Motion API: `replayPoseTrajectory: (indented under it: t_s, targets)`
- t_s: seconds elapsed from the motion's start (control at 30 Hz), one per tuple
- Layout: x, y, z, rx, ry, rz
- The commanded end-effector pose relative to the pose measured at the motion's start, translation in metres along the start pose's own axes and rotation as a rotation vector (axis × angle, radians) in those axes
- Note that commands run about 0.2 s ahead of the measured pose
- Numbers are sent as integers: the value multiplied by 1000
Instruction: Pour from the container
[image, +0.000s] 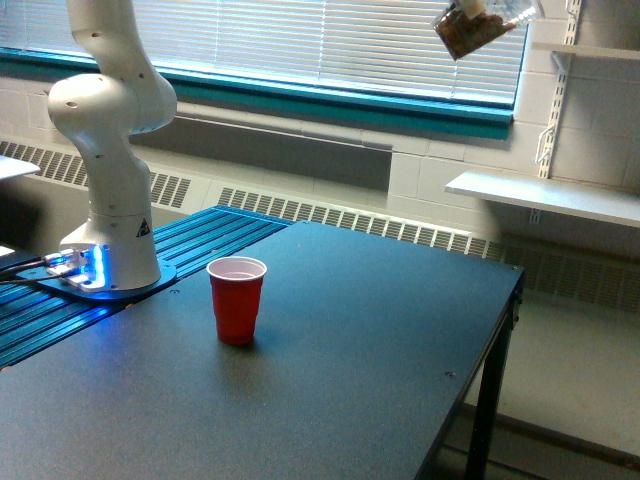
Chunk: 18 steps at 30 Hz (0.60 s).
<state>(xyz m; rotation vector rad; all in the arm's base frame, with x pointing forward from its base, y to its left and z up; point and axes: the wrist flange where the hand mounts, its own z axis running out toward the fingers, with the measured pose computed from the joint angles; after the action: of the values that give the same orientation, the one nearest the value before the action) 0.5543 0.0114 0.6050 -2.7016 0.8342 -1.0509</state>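
The container (473, 28) is a clear cup with small brown pieces inside. It hangs tilted at the very top of the exterior view, right of centre, in front of the window blinds and high above the table. The gripper holding it is cut off by the top edge and does not show. A red cup (237, 299) with a white inside stands upright on the dark table (330, 380), well below and to the left of the container. Nothing shows inside the red cup.
The white arm base (108, 190) stands at the exterior view's left on a blue ribbed mat (200, 240). White wall shelves (545, 195) sit at the right. The table's right edge drops off near a black leg (490, 410).
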Motion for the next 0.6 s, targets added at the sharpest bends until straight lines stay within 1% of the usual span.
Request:
replayPoseTrajectory:
  t_s: [0.03,0.2,0.3,0.6]
  targets:
    - [-1,1,-3,-12,12,15]
    - [-2,7,-6,-26,23,14]
    - [-4,11,-6,-24,22,23]
    - [-6,30,-14,-56,39,11]
